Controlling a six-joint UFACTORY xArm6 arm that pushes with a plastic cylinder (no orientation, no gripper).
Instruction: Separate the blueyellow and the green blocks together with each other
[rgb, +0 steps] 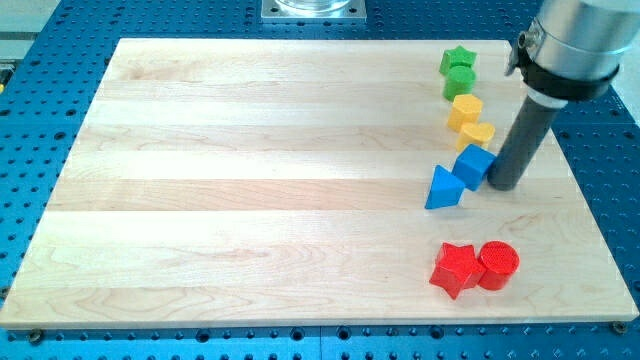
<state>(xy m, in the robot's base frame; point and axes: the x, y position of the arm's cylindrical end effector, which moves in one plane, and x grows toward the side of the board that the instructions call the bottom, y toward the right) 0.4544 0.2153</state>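
Tip down on the board, no jaws to open or close, touching or just beside the blue cube on its right, blue triangle beyond it leftward, yellow blocks then green blocks strung upward along the right edge.

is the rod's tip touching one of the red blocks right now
No: my tip sits beside the blue cube, well above the red star and red cylinder.
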